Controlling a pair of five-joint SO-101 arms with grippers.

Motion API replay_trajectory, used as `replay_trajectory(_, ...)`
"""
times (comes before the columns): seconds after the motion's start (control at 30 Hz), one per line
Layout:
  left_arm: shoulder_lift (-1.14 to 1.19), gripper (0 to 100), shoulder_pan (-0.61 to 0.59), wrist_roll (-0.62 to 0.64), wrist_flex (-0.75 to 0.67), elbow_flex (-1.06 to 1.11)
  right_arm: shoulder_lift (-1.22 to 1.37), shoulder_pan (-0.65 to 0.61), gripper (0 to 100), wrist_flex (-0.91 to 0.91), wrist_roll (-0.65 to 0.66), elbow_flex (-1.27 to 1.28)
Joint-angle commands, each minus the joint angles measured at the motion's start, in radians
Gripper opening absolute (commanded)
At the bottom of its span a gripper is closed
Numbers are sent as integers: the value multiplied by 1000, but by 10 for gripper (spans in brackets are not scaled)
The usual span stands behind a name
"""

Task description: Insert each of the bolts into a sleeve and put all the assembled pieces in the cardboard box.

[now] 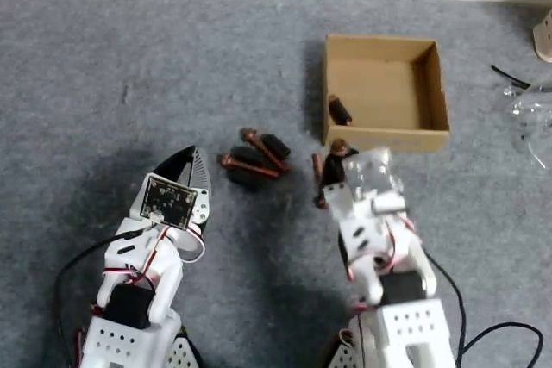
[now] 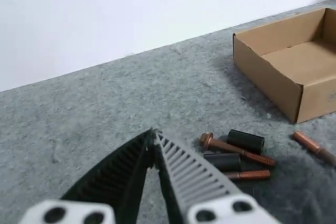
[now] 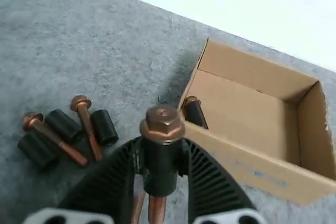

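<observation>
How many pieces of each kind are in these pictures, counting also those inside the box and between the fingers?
Copper bolts: 5
Black sleeves: 5, one with its bolt in the right gripper
Cardboard box: 1
Total: 11

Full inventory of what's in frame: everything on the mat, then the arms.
cardboard box: 1, brown, open, far side of the mat
boxed piece: 1, copper bolt in black sleeve, inside the box by its near wall
loose bolts: 3, copper, two in the pile, one beside the right gripper
loose sleeves: 3, black, in the pile
held piece: 1, copper bolt in black sleeve
mat: 1, grey
clear plastic bits: high view's right edge
left gripper: shut, empty, near the pile
right gripper: shut on the held piece, before the box
</observation>
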Motion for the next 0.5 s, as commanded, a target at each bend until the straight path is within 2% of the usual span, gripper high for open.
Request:
replay_trajectory(0.0, -8, 10, -10, -5, -3, 21, 321, 21, 5, -59, 8, -275)
replay_trajectory(0.17, -8, 10, -5, -3, -3, 21, 743, 51, 5, -54, -3, -631)
replay_trajectory(0.3, -8, 10, -5, -5, -3, 21, 1044, 120, 5, -48, -138, -915)
replay_trajectory(0.47, -8, 10, -5, -5, -3, 21, 1395, 168, 5, 128, -264, -1291)
